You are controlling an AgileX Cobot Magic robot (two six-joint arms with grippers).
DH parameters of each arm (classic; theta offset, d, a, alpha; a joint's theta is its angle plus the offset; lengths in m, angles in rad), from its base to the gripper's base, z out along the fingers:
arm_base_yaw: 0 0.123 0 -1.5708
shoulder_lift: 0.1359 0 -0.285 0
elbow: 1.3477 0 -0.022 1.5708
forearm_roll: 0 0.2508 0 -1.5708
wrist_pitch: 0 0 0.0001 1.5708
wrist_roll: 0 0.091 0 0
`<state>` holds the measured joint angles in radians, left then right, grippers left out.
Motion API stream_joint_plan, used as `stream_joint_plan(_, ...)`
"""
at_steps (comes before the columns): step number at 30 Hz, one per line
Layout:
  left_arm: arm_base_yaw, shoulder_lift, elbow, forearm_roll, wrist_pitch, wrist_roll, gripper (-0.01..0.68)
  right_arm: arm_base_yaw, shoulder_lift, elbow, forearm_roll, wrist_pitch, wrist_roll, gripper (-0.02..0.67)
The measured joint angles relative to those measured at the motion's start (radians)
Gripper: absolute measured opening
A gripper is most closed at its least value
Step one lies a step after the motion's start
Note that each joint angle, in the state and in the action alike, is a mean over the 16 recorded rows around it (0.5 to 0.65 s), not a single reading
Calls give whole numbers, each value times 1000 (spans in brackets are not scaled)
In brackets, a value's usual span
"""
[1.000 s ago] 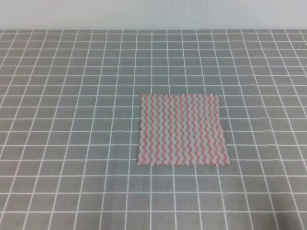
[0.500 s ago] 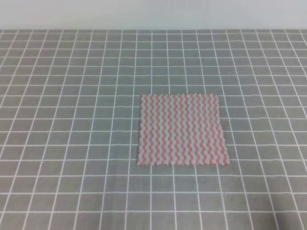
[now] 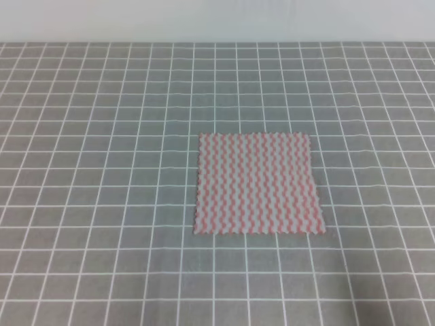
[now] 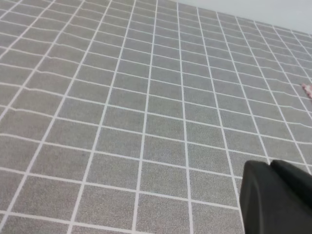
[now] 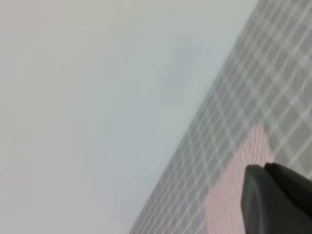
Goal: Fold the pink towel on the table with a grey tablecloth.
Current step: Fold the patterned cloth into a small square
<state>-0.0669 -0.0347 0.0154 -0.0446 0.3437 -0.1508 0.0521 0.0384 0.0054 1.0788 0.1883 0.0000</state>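
The table with a grey tablecloth (image 3: 95,170) is the largest element: a flat expanse of matte grey woven fabric ruled by thin white lines into small squares, with slight waviness in the lines showing that the cloth is soft and not perfectly taut. A pale plain wall (image 3: 217,20) borders its far edge. The pink towel (image 3: 257,183) lies fully open and flat just right of the centre of the overhead view, roughly square, a few grid squares wide, its edges nearly aligned with the grid and its near edge finely scalloped. Its surface carries narrow pink-red and white zigzag stripes running front to back. It appears thin, light and limp; it should drape when lifted and may slide on the tablecloth if pushed rather than pinched. The best holds are judged to be the two near corners, pinched low so that only the towel is caught and not the cloth beneath. No arm appears in the overhead view. In each wrist view only a dark corner of the left gripper (image 4: 275,200) and the right gripper (image 5: 275,200) shows, so whether the jaws stand apart or together cannot be told. Folding has not yet begun.
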Motion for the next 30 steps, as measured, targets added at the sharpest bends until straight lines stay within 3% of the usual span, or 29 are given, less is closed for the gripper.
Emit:
stream_joint_plan(5,0,2,1,0,-2,0,-2,0,1,3,77,-60,0,-18)
stream_joint_plan(19,0,8,0,1,-2,0,-2,-1,4,10,-108,-95,-98,-17)
stream_joint_plan(30,0,10,0,0,-6,0,-1,-1,5,-20,-75,-37,-246,-17)
